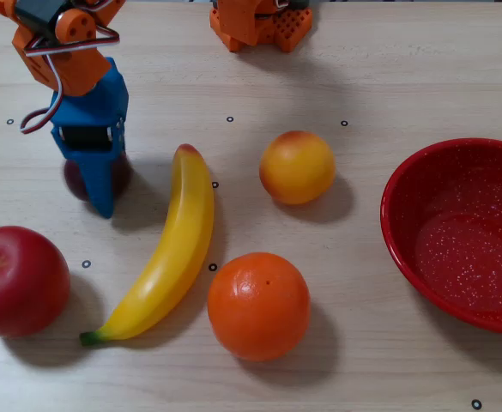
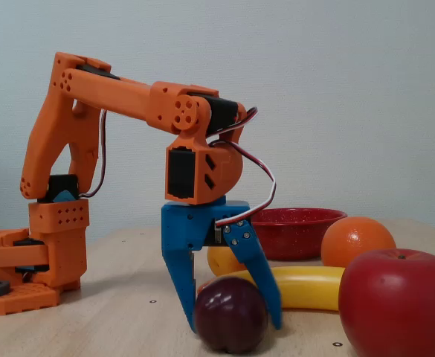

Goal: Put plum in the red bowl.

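We see our gripper (image 2: 228, 327) still open and closing around the plum (image 2: 230, 324), which sits on the table (image 1: 353, 77) at the nine o'clock side of the overhead view, well apart from the red bowl (image 1: 405, 184) at three o'clock.

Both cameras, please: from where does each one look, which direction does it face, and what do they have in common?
Overhead view: above the table, facing straight down on the fruit and the red bowl; shows the gripper and arm base from above.
Fixed view: low at table height, facing sideways; shows the whole arm, its gripper still open and closing around the plum.
Shared: plum, apple, banana, orange, bowl.
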You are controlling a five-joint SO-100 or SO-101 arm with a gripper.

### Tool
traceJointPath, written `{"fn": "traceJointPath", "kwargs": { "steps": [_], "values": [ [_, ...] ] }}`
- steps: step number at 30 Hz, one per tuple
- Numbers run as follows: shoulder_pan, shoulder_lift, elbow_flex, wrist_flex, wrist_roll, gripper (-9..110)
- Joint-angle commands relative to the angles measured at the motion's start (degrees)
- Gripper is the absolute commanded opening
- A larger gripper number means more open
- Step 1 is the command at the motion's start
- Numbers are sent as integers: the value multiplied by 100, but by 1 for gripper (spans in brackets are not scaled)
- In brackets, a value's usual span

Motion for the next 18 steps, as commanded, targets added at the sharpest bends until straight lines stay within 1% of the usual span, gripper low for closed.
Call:
{"fn": "traceJointPath", "kwargs": {
  "steps": [1, 4, 7, 9, 14, 18],
  "values": [
    [-132, 316, -316, -97, -149, 22],
    [-132, 325, -316, -53, -149, 15],
    [-132, 343, -272, -18, -158, 13],
    [-132, 360, -255, -18, -185, 15],
    [-149, 439, -246, 0, -220, 22],
    [-141, 571, -246, 105, -501, 23]
  ]
}}
